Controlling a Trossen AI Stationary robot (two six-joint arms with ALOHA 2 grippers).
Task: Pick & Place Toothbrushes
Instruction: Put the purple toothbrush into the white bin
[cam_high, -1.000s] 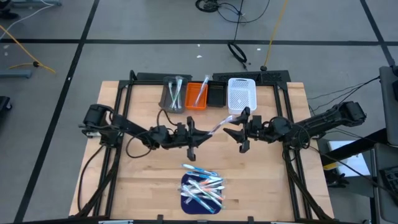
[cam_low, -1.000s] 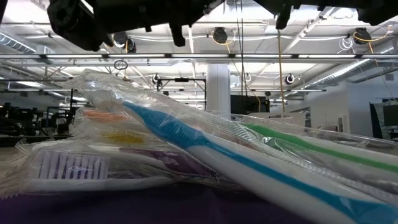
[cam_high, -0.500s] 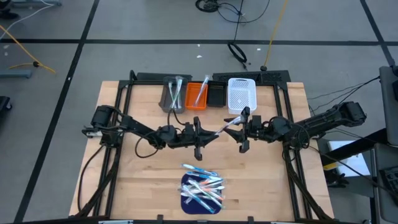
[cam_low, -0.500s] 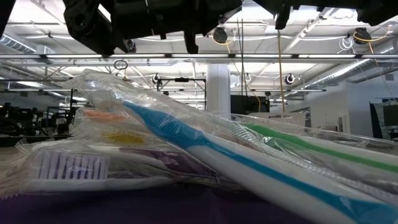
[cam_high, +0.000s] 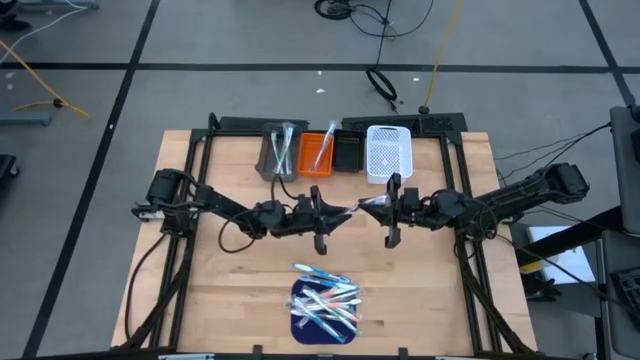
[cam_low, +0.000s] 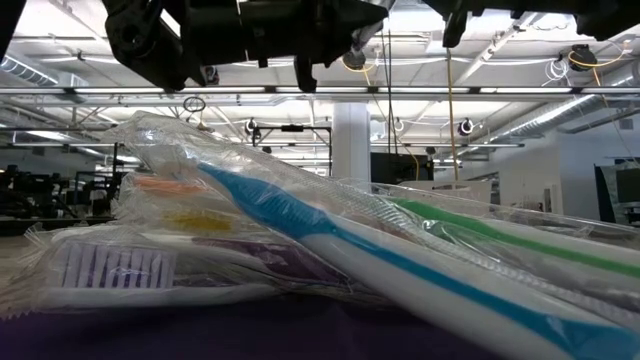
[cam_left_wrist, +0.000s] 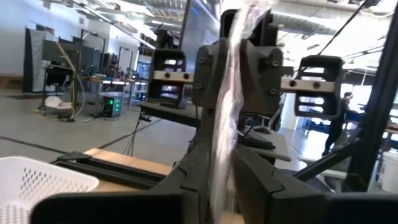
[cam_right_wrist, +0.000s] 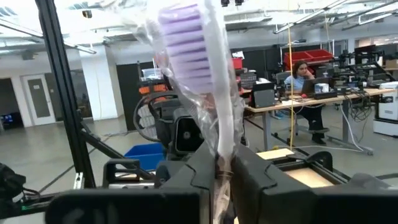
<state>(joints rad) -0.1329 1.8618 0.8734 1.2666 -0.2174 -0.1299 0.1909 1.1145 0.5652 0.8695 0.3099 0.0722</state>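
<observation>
meanwhile both arms reached inward, level above the tabletop's middle, the right gripper (cam_high: 376, 207) clamped on a wrapped toothbrush (cam_right_wrist: 198, 68) whose other end lay between the left gripper's (cam_high: 338, 212) loosened fingers, while the remaining toothbrushes (cam_high: 325, 300) sat heaped near the front edge.
</observation>
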